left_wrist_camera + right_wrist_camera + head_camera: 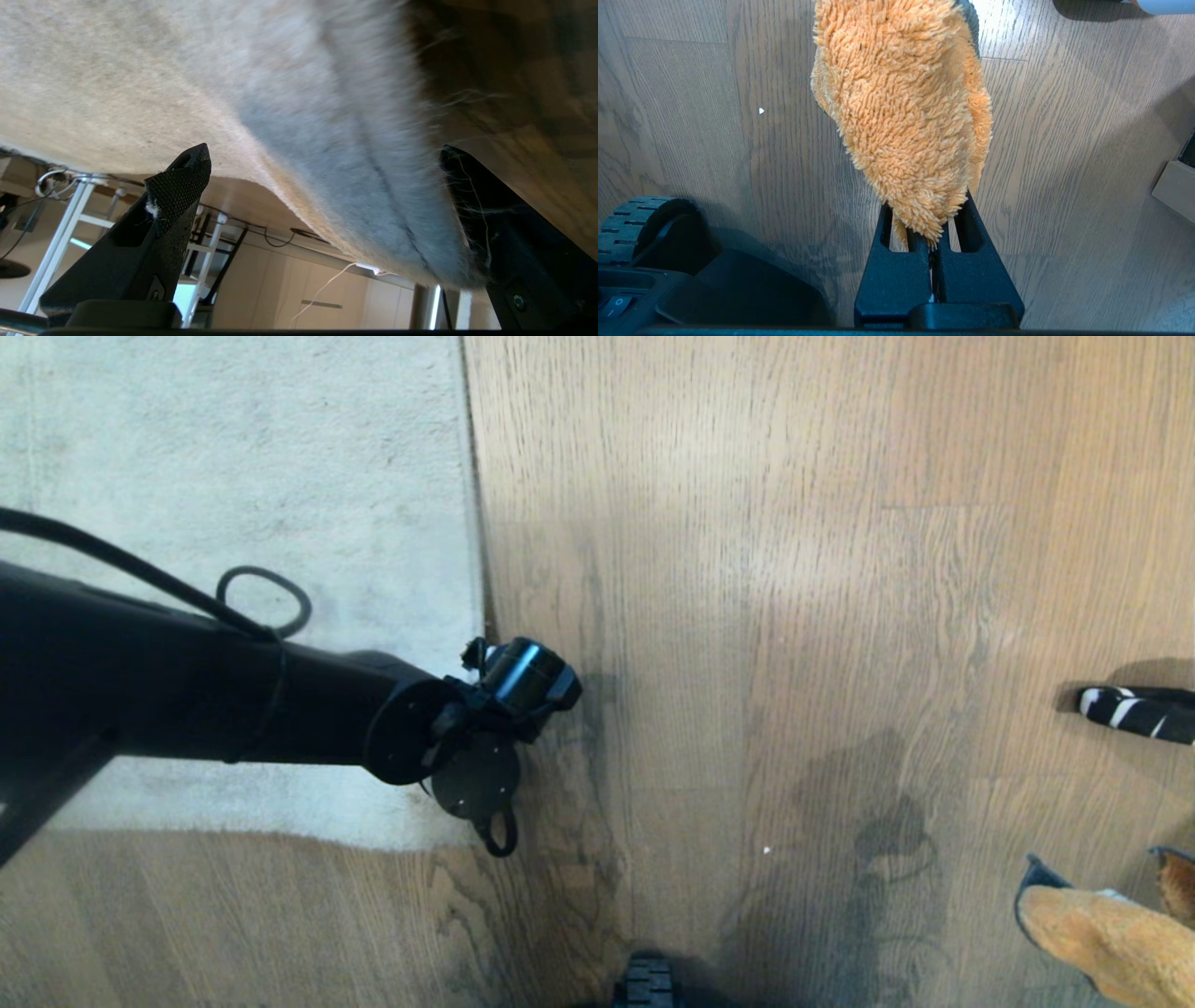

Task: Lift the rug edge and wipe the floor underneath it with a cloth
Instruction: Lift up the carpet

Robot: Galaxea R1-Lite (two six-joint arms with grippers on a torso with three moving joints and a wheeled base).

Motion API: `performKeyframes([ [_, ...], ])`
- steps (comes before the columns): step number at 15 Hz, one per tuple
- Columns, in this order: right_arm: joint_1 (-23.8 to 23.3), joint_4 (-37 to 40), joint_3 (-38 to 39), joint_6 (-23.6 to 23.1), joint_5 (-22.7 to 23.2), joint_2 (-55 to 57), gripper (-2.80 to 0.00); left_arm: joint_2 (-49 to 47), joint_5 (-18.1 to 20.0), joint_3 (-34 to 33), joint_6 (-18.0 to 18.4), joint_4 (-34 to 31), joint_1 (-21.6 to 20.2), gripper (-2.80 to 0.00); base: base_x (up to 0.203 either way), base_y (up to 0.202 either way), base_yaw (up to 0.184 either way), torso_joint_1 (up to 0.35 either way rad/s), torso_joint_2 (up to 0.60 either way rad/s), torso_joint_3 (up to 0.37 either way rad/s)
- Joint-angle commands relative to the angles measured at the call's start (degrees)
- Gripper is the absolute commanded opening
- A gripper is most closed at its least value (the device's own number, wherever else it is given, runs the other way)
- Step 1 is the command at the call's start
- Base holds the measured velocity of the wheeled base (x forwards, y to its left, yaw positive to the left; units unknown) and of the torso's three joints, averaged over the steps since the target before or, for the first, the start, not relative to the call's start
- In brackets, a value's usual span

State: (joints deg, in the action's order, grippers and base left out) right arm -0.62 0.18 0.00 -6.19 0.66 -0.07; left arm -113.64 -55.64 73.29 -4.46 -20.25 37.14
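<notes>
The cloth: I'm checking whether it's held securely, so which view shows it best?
The right wrist view: the cloth fills its middle, its end pinched in the shut right gripper above the floor. The head view catches only part of it at the lower right corner; the left wrist view shows none of it.

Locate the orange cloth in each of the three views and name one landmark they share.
Head view: the cloth shows at the bottom right corner, partly cut off by the frame.
Left wrist view: not in it; only the rug edge and open fingers show.
Right wrist view: centre, hanging from the shut right gripper.
Shared landmark: the floor, seen in every view.
</notes>
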Motion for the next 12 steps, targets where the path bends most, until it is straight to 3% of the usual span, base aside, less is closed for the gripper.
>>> performKeyframes([
  [1,0.0,0.0,0.0,-0.1,0.0,0.1,-2.80,0.5,-0.8,0.0,0.0,-0.3,-0.3,0.00,0.000,0.000,0.000,0.000,0.00,0.000],
  [7,0.0,0.0,0.0,-0.1,0.0,0.1,-2.80,0.9,-1.0,-1.5,0.0,-0.5,0.4,0.00,0.000,0.000,0.000,0.000,0.00,0.000],
  [12,0.0,0.0,0.0,-0.1,0.0,0.1,-2.80,1.0,-4.9,-1.7,0.0,-0.9,2.7,0.00,0.000,0.000,0.000,0.000,0.00,0.000],
])
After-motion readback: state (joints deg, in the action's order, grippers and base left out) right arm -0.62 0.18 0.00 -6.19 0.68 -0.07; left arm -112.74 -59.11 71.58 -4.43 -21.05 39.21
